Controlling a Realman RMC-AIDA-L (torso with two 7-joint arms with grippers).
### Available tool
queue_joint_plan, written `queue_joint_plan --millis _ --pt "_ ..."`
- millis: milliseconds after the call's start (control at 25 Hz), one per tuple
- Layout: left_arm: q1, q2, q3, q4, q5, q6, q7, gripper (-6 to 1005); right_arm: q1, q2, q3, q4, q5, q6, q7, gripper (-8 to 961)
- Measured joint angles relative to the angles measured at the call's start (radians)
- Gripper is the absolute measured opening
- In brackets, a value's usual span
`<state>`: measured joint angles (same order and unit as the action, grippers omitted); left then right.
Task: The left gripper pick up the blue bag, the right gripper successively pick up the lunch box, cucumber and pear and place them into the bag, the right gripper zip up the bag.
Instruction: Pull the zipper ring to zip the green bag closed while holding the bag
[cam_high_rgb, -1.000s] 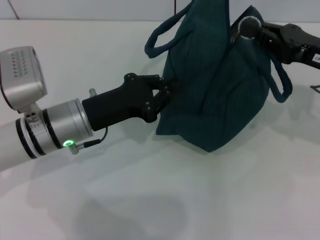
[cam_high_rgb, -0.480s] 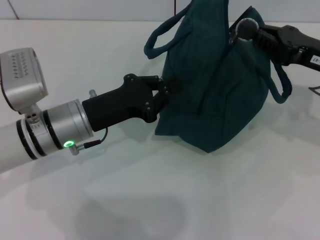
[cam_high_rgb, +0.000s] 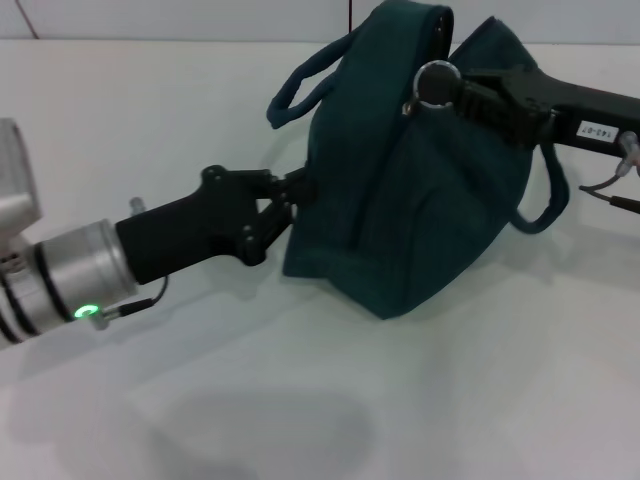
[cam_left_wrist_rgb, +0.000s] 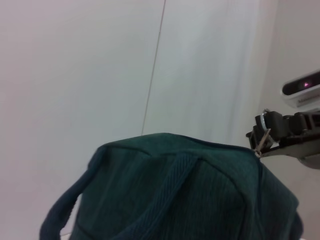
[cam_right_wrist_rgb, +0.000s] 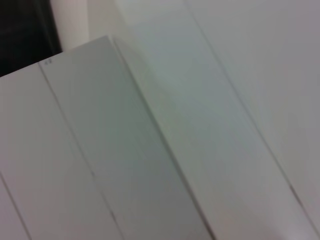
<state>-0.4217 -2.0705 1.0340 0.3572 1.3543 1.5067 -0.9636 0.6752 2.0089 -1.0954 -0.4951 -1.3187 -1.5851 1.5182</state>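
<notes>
The blue bag stands upright on the white table, its top edges apart behind the zip pull. My left gripper, on the silver wrist with the green light, is shut on the fabric of the bag's left side. My right gripper reaches in from the right along the bag's top and is shut on the ring zip pull. The left wrist view shows the bag's top and handle, with the right gripper at the zip beyond. The lunch box, cucumber and pear are out of view.
One cord handle loops out at the bag's upper left, the other hangs on its right under the right arm. White table lies in front of the bag. The right wrist view shows only pale panels.
The bag and both grippers have shifted left. My right gripper has drawn the zip pull leftward along the bag's top.
</notes>
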Motion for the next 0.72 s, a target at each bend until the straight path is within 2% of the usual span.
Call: queue_joint_plan --millis 280,720 --pt "0.052 0.038 0.0 0.035 0.005 0.092 -0.006 45 0.016 0.001 -0.009 -0.007 0.0 -0.005 0.017 7" --pt "0.024 0.041 0.001 0.039 0.103 0.098 0.0 48 -0.01 -0.005 0.015 -0.008 0.009 0.065 -0.001 7"
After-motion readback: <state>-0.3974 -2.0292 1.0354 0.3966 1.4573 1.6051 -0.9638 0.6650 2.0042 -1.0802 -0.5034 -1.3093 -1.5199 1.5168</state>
